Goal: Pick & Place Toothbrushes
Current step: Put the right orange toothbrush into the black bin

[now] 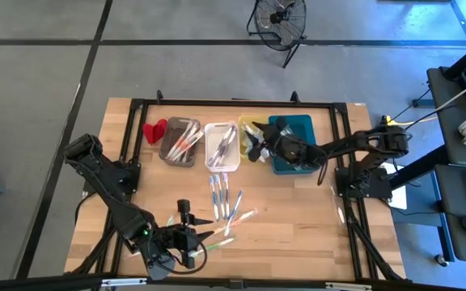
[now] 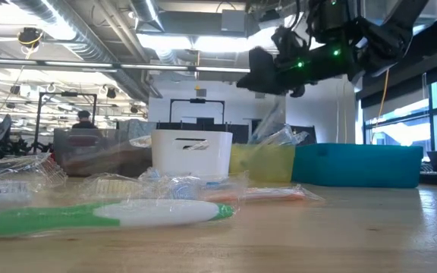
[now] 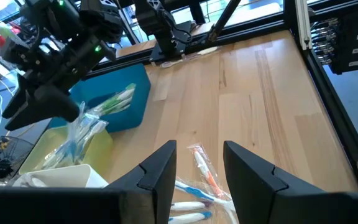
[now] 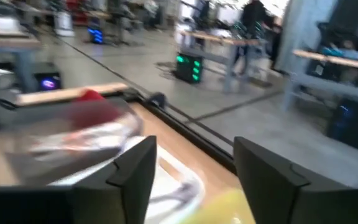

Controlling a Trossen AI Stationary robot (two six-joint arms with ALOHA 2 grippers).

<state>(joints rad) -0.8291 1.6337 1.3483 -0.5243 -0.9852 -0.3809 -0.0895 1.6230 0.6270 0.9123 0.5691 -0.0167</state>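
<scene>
Nearest the low camera, a green-and-white wrapped toothbrush [image 2: 105,214] lies flat; more toothbrushes [image 1: 225,206] are scattered mid-table and in the bins [image 1: 222,145]. Likely light, stiff, crinkly-slick in wrap; pinch mid-handle. No legible writing. Left gripper [image 3: 199,163] parted, empty, near table edge; right gripper [image 4: 194,165] parted, empty, above yellow bin [image 1: 249,129].

Wrapped toothbrushes [image 1: 225,200] lie scattered flat mid-table; others fill the bins.
</scene>
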